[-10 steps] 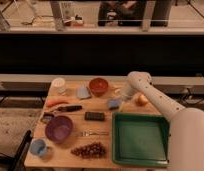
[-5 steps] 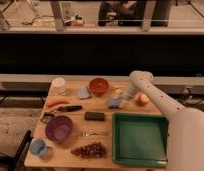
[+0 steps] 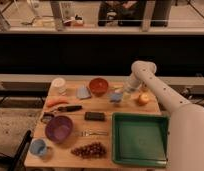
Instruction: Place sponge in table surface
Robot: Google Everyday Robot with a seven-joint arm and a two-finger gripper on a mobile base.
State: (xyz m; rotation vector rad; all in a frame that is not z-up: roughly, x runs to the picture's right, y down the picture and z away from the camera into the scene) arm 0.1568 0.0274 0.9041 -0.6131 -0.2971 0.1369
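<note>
A white robot arm (image 3: 154,90) reaches over a cluttered table surface (image 3: 106,109) in the single camera view, its gripper (image 3: 120,91) low over the far centre-right of the light wooden top, just right of the orange bowl (image 3: 98,86). The sponge (image 3: 115,97), a small light-blue pad, sits directly beneath the gripper, lifted a little off the wood, and is likely held in the fingers, though their spread cannot be told. An orange-yellow fruit (image 3: 142,99) lies close on the right, and a grey-blue lump (image 3: 83,92) sits left of the bowl. Nearer the camera are a green tray (image 3: 140,138), a dark rectangular block (image 3: 95,116), a fork (image 3: 94,133), a purple bowl (image 3: 59,127), a bunch of grapes (image 3: 90,149), a blue cup (image 3: 39,147), a carrot (image 3: 57,101) and a dark-handled knife (image 3: 69,108); a white cup (image 3: 58,85) stands at the far left. The placement appears to be still to come. The risk from here, by judgement, is crowding: a soft pad let go off-level could tip against the orange bowl's wall or nudge the fruit, and fingers that cling to the foam could drag it along as the arm lifts away, leaving it skewed or carried off the spot.
</note>
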